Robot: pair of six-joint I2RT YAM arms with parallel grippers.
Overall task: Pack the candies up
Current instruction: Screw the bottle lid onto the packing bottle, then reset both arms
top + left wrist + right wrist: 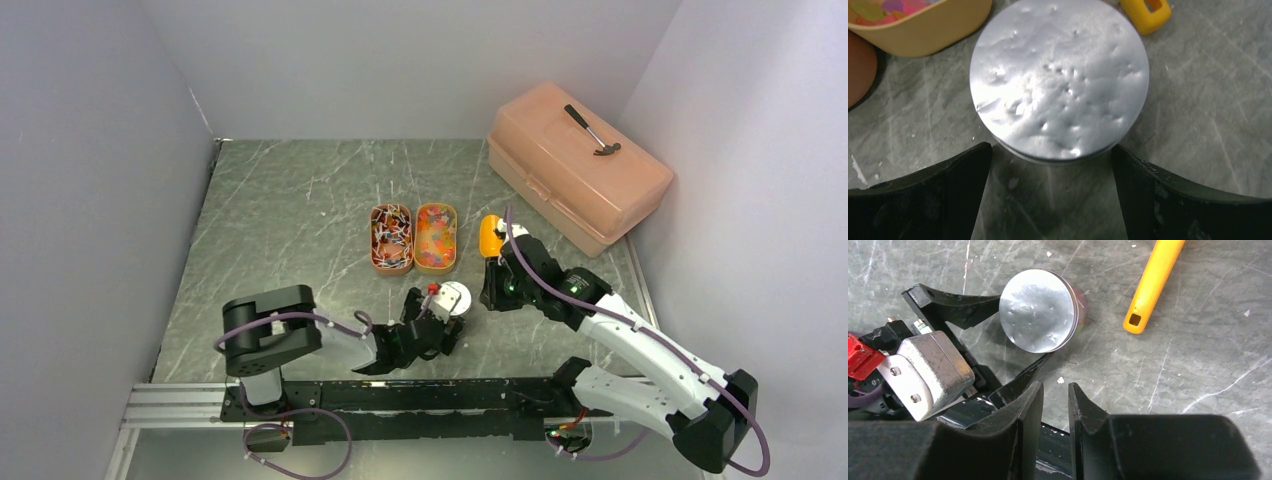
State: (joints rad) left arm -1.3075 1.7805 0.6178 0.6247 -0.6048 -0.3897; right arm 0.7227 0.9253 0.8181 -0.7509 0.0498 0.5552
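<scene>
left gripper (1050, 152) jaws wide apart, right gripper (1055, 387) jaws barely parted (a slim gap)

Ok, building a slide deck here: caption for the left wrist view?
Open left tool facing a round silvery lid, with a tray of gummy candies and a yellow scoop handle beyond.

I'm looking out over a dark green, marble-veined tabletop (290, 220), scratched pale all over. 3 plain walls box it in: left wall (90, 200), back wall (400, 60), right wall (760, 110), all flat lilac-grey. The light is soft and even. A mostly black rail (180, 405) lines the near edge.
</scene>
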